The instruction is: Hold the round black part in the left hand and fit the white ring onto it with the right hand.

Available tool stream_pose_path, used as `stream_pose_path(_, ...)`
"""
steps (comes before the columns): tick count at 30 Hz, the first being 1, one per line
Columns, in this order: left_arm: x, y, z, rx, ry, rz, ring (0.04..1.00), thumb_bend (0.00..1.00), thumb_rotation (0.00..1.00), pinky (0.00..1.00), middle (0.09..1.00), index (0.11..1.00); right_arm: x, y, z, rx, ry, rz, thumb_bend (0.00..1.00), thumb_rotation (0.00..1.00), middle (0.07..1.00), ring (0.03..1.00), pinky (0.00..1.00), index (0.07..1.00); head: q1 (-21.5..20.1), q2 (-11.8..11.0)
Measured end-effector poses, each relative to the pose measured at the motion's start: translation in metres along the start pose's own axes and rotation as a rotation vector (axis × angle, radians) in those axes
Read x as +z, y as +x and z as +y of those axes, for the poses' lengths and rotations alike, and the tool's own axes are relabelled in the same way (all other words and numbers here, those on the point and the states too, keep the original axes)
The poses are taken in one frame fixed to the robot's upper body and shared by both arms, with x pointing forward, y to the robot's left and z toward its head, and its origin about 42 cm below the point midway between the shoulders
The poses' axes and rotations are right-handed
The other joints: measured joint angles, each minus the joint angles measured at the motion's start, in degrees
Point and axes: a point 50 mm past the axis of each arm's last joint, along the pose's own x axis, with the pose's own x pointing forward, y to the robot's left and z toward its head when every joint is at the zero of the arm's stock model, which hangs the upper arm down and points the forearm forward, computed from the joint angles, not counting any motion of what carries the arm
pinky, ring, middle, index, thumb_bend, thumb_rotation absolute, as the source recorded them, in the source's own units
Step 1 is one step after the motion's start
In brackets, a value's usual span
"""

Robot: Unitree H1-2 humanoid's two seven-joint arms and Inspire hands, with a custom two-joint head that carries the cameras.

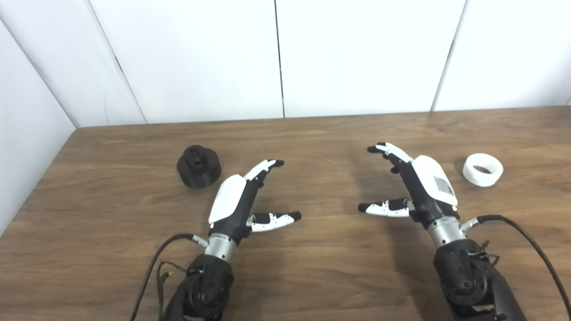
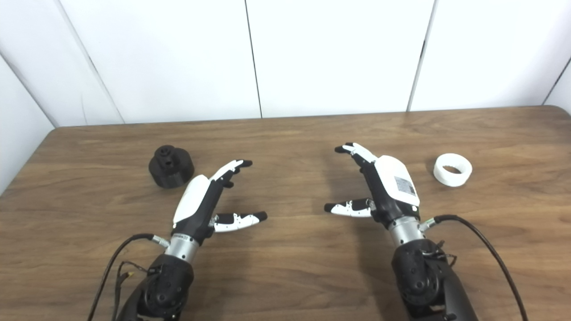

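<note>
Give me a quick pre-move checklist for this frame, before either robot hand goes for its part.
1. Left robot hand open and holding nothing: ok.
2. Right robot hand open and holding nothing: ok.
3. Round black part on the table, left of the left robot hand, not touched: ok.
4. White ring on the table, right of the right robot hand, not touched: ok.
5. Ring fitted on the black part: not ok, they lie far apart.
6. Cables clear of both parts: ok.

The round black part (image 1: 199, 166) sits upright, far left; the white ring (image 1: 482, 169) lies flat, far right.
</note>
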Motion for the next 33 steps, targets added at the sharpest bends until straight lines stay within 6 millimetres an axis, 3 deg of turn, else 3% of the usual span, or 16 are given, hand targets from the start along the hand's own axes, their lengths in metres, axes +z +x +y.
stream_pose_path(17, 0.0, 0.0, 0.0, 0.001, -0.003, 0.004, 0.878, 0.81, 0.26, 0.77, 0.917, 0.801, 0.002, 0.002, 0.0, 0.004, -0.002, -0.007, 0.76, 0.18, 0.889, 0.82, 0.68, 0.815, 1.9, 0.1)
stream_pose_path(19, 0.001, 0.0, -0.001, 0.0, 0.0, 0.005, 0.875, 0.81, 0.26, 0.76, 0.915, 0.803, 0.001, 0.002, 0.0, 0.003, -0.001, -0.006, 0.77, 0.17, 0.888, 0.817, 0.67, 0.816, 6.9, -0.8)
stream_pose_path(20, 0.001, 0.0, -0.001, 0.0, 0.003, 0.005, 0.874, 0.81, 0.25, 0.76, 0.914, 0.802, 0.001, 0.002, 0.0, 0.003, -0.001, -0.006, 0.77, 0.17, 0.886, 0.813, 0.67, 0.814, 6.9, -0.8)
stream_pose_path(21, 0.003, 0.0, -0.003, -0.001, -0.002, 0.004, 0.87, 0.81, 0.26, 0.75, 0.913, 0.803, 0.0, 0.002, -0.001, 0.003, 0.0, -0.005, 0.77, 0.16, 0.885, 0.813, 0.66, 0.814, 10.9, -1.5)
stream_pose_path(22, 0.004, 0.001, -0.004, -0.001, -0.004, 0.003, 0.864, 0.81, 0.28, 0.73, 0.912, 0.804, -0.001, 0.001, -0.002, 0.002, 0.001, -0.004, 0.77, 0.15, 0.886, 0.813, 0.66, 0.814, 10.9, -1.5)
stream_pose_path(24, 0.007, 0.001, -0.009, -0.001, -0.009, -0.002, 0.862, 0.81, 0.3, 0.72, 0.914, 0.809, -0.004, 0.001, -0.005, 0.002, 0.002, -0.003, 0.78, 0.14, 0.881, 0.81, 0.65, 0.809, 16.4, -2.7)
stream_pose_path(27, 0.011, 0.002, -0.021, -0.009, -0.011, 0.001, 0.866, 0.81, 0.32, 0.7, 0.922, 0.818, -0.014, -0.002, -0.012, 0.0, 0.002, -0.004, 0.78, 0.09, 0.881, 0.82, 0.67, 0.806, 19.9, -3.6)
stream_pose_path(33, 0.017, 0.006, -0.037, -0.028, -0.024, 0.007, 0.895, 0.8, 0.31, 0.75, 0.931, 0.83, -0.027, -0.008, -0.017, 0.004, 0.01, 0.026, 0.79, 0.06, 0.888, 0.848, 0.71, 0.817, 20.0, -4.0)
